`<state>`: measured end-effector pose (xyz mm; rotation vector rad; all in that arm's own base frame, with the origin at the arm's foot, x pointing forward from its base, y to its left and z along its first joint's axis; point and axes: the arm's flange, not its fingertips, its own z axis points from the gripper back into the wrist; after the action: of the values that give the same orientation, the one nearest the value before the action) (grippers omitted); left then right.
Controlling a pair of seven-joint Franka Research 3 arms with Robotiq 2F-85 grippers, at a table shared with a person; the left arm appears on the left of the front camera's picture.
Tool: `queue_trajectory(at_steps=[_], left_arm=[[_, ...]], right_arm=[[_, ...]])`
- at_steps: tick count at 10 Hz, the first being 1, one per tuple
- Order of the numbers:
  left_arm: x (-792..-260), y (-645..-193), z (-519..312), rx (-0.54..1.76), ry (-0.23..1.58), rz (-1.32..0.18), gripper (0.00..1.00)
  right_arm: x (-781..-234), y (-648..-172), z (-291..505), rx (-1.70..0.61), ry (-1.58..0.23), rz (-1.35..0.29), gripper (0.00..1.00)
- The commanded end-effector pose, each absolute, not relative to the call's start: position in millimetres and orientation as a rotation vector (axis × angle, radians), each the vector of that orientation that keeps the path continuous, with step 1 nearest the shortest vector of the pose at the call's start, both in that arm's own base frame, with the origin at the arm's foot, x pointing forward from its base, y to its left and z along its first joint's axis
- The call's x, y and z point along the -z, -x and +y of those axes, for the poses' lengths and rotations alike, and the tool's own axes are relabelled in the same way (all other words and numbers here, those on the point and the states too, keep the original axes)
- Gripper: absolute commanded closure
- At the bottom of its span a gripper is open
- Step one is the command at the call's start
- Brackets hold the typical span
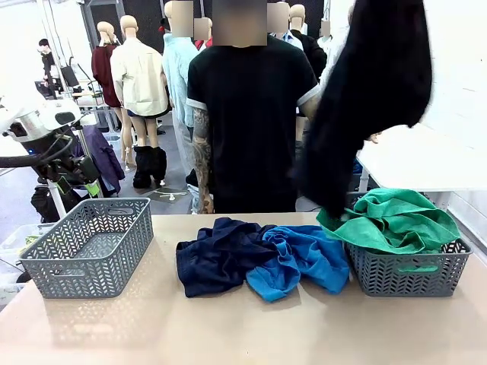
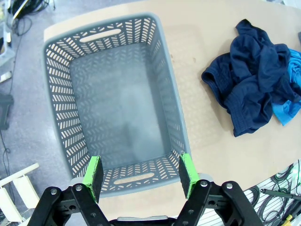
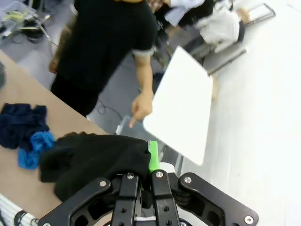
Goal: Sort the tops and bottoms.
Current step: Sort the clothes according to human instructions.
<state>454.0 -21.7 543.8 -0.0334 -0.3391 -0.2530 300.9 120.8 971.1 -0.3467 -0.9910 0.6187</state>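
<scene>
- Landmark: right basket (image 1: 403,275), grey lattice, at the right end of the table (image 1: 228,327).
- Right basket holds the green garment (image 1: 392,220), heaped above the rim and spilling over the basket's left and near edges.
- Left basket (image 1: 84,258), same lattice type, stands well apart to the left of the right basket. Its grey floor shows from end to end in the left wrist view.
- Black garment (image 1: 373,84) hangs in the air above the right basket. Long axis is near vertical, leaning from upper right to lower left. Lower end is just over the basket's far left corner; cannot tell whether it touches the green cloth.
- Right gripper (image 3: 148,160): fingers clenched on a bunch of the black garment, one green pad showing beside the cloth.
- Blue garment (image 1: 304,258) lies crumpled on the table, touching the right basket's left wall, stretched from that wall toward near left.
- Navy garment (image 1: 217,255) is crumpled one place further left of the right basket, overlapping the blue one's edge. No clear long axis; cannot tell which end is which.
- Left gripper (image 2: 139,162): fingers spread wide, nothing between them, pointing down over the left basket's near end wall.
- Person (image 1: 251,114) stands across the table, behind and left of the right basket, one hand (image 3: 141,106) pointing downward.
</scene>
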Motion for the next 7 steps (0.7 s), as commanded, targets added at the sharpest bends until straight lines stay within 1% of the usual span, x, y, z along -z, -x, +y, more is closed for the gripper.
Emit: queue_trajectory(at_steps=[1,3,4,5,7], left_arm=[[-547,-455,-20,0.252,0.034,-0.330,0.17],[-547,-455,-20,0.252,0.034,-0.330,0.17],[-547,-455,-20,0.252,0.034,-0.330,0.17],[-547,-455,-20,0.252,0.034,-0.330,0.17],[-547,-455,-20,0.252,0.034,-0.330,0.17]], right_arm=[[-951,-309,96,-0.507,0.351,-0.988,1.00],[-938,-321,70,-0.414,0.351,-0.932,1.00],[-931,-326,63,-0.342,0.391,-0.858,1.00],[-947,-328,70,-0.480,0.350,-0.916,1.00],[-947,-328,70,-0.480,0.350,-0.916,1.00]])
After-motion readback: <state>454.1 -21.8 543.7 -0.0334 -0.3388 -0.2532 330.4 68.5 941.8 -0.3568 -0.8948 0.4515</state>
